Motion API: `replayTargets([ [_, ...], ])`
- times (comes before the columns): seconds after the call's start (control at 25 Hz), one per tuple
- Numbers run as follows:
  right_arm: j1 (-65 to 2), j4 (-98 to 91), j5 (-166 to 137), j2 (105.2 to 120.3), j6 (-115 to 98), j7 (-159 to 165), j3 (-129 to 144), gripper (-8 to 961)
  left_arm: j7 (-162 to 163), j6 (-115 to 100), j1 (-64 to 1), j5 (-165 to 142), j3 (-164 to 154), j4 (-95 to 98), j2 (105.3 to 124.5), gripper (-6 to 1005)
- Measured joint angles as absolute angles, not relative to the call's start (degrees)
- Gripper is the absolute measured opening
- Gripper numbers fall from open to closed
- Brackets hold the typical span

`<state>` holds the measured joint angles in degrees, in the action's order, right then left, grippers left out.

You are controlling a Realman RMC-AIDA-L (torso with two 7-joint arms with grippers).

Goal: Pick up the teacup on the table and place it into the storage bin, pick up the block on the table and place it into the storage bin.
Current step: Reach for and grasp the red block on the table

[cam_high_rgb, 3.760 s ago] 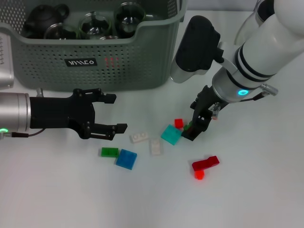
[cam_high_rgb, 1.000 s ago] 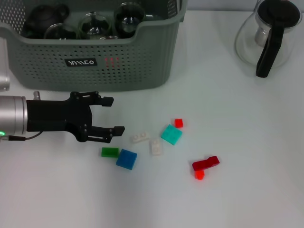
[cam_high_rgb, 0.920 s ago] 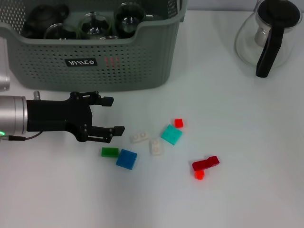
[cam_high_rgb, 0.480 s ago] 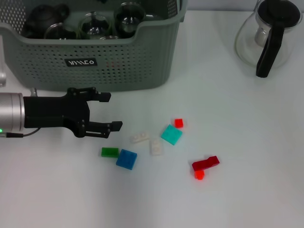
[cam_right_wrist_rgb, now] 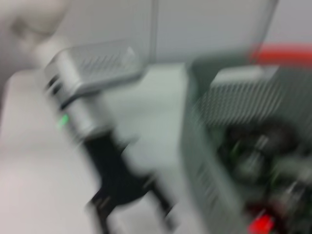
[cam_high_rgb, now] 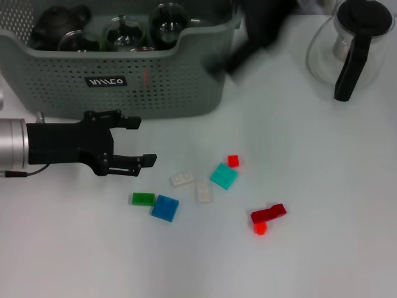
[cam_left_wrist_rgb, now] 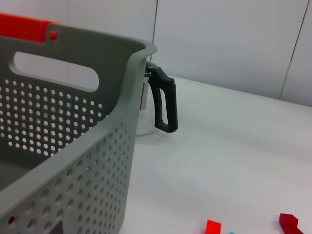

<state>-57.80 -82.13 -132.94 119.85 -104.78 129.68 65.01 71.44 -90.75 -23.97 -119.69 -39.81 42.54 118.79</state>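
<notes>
1. Grey-green plastic storage bin (cam_high_rgb: 124,81) stands at the far left of the table (cam_high_rgb: 322,186), already holding glass teacups (cam_high_rgb: 123,31) and a dark teapot (cam_high_rgb: 56,25).
2. My right arm (cam_high_rgb: 260,31) is a dark blur beside the bin's right corner; whether its claw is spread or closed I cannot tell.
3. My left claw (cam_high_rgb: 138,141) hovers low in front of the bin, fingers spread, holding nothing.
4. Blocks lie scattered on the table: the green block (cam_high_rgb: 143,198) and blue block (cam_high_rgb: 165,208) sit just toward me from that claw, the green one's long axis running left-right. My left arm is nearer.
</notes>
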Motion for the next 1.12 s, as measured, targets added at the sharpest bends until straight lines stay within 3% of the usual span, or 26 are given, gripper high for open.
replayTargets([
  [0.08,-54.70,-83.55,-133.13,119.98,-109.57,130.76,66.07,944,71.37,-90.63,-24.13,-119.70,-39.81,42.59,118.80,872],
  [0.4,-43.31,-81.71,-135.13,120.27,-107.09,131.65,78.36,945,71.33,-90.05,-24.40,-119.63,-39.81,42.63,118.83,873],
  [1.12,-45.39,-64.07,-143.12,120.45,-88.71,123.95,98.37,944,70.57,-89.40,-23.45,-119.77,-39.52,41.80,119.78,873],
])
